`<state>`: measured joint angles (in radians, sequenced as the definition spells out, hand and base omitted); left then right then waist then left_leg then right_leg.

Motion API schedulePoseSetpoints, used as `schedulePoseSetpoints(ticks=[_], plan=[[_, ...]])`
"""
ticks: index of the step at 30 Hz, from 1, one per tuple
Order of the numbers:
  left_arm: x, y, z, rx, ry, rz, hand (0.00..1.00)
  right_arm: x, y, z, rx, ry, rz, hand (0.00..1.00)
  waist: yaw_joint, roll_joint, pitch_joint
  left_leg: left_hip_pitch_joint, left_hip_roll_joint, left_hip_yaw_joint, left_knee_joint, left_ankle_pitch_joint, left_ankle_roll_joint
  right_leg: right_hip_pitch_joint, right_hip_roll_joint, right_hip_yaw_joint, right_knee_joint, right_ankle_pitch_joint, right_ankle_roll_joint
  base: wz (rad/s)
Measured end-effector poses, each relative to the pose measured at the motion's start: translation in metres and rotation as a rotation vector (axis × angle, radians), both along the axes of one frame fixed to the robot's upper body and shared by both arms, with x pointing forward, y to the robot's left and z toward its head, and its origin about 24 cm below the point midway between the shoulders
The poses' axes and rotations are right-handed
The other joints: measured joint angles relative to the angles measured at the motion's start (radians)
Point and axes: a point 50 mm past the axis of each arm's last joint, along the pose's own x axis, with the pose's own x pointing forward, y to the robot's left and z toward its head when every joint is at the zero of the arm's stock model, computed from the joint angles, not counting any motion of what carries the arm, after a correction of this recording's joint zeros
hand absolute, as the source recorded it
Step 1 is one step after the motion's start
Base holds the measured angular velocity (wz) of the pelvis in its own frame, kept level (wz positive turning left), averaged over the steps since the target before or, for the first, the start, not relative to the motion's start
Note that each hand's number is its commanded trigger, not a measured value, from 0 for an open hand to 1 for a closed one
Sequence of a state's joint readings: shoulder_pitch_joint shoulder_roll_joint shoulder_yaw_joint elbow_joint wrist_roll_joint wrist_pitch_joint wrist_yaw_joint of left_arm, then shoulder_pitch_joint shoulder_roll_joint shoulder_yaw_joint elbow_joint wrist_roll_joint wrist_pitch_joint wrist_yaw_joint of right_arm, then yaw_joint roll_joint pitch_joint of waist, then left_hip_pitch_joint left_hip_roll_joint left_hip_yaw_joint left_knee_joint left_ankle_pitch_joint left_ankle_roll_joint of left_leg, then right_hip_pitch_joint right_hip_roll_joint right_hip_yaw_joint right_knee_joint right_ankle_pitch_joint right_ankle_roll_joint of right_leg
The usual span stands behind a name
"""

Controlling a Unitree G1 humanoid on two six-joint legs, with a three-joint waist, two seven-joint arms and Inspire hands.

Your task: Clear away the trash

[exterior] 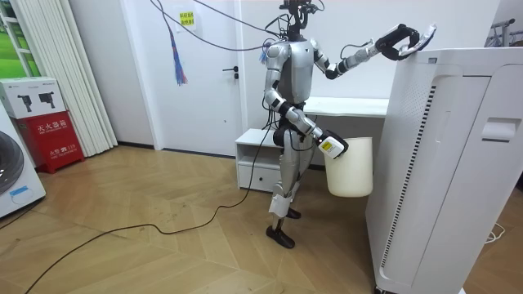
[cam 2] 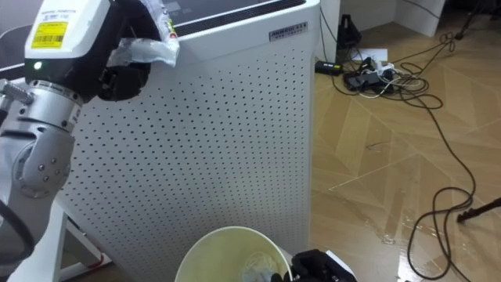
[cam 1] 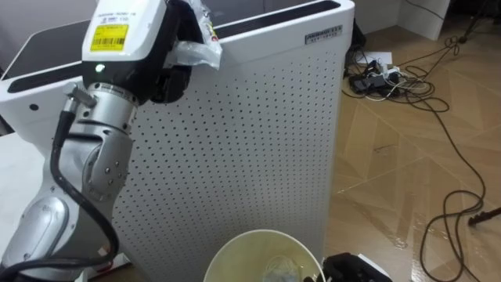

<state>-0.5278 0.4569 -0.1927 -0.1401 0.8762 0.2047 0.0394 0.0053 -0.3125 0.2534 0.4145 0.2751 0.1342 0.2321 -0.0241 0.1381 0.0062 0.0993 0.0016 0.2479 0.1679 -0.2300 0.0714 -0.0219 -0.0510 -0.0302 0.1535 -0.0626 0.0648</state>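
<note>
- The garbage, a crumpled clear wrapper [cam 1: 197, 48], is at 11 o'clock, pinched in the curled fingers of the left robot hand [cam 1: 167, 78] beside the top edge of a tall white perforated appliance [cam 1: 250, 141].
- The pick looks done; the drop is left.
- At 6 o'clock the right robot hand [cam 1: 356, 270] grips the rim of a cream bin [cam 1: 235, 254], which seems to hold some clear scrap already.
- Wooden floor [cam 1: 407, 172] has tangled cables [cam 1: 391, 78] at 2 o'clock.
- In the room view a white desk [exterior: 351, 106] stands behind the robot.
</note>
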Motion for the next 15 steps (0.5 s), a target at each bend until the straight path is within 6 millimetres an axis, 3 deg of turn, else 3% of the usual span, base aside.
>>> schedulePoseSetpoints(ticks=[7, 10, 13, 15], plan=[[-0.002, 0.004, 0.006, -0.078, 0.004, -0.030, 1.00, 0.000, -0.002, 0.001, 0.001, -0.001, -0.004, 1.00, -0.005, -0.004, 0.0049, -0.001, 0.001, -0.004, -0.001, 0.001, -0.002, -0.006, 0.001, 0.000, 0.001, 0.000, -0.001, 0.00], [-0.005, 0.006, 0.012, -0.143, 0.008, -0.073, 1.00, 0.000, -0.001, 0.001, 0.009, 0.001, 0.004, 1.00, -0.006, -0.017, 0.0137, -0.003, 0.001, -0.008, -0.002, 0.001, -0.002, -0.006, 0.001, 0.000, -0.001, 0.000, -0.001, 0.03], [-0.012, 0.001, 0.020, -0.215, 0.013, -0.157, 1.00, 0.000, -0.001, 0.001, 0.011, 0.000, 0.004, 1.00, 0.001, -0.025, 0.0115, -0.021, 0.001, -0.016, -0.001, 0.001, -0.002, -0.017, 0.000, -0.007, -0.002, 0.000, -0.001, 0.09], [-0.025, -0.015, 0.023, -0.290, 0.050, -0.330, 1.00, 0.000, 0.000, 0.001, 0.008, 0.000, 0.005, 1.00, 0.002, -0.025, 0.0105, -0.034, 0.001, -0.031, 0.003, 0.001, -0.002, -0.022, -0.003, -0.029, -0.002, 0.000, -0.001, 0.23]])
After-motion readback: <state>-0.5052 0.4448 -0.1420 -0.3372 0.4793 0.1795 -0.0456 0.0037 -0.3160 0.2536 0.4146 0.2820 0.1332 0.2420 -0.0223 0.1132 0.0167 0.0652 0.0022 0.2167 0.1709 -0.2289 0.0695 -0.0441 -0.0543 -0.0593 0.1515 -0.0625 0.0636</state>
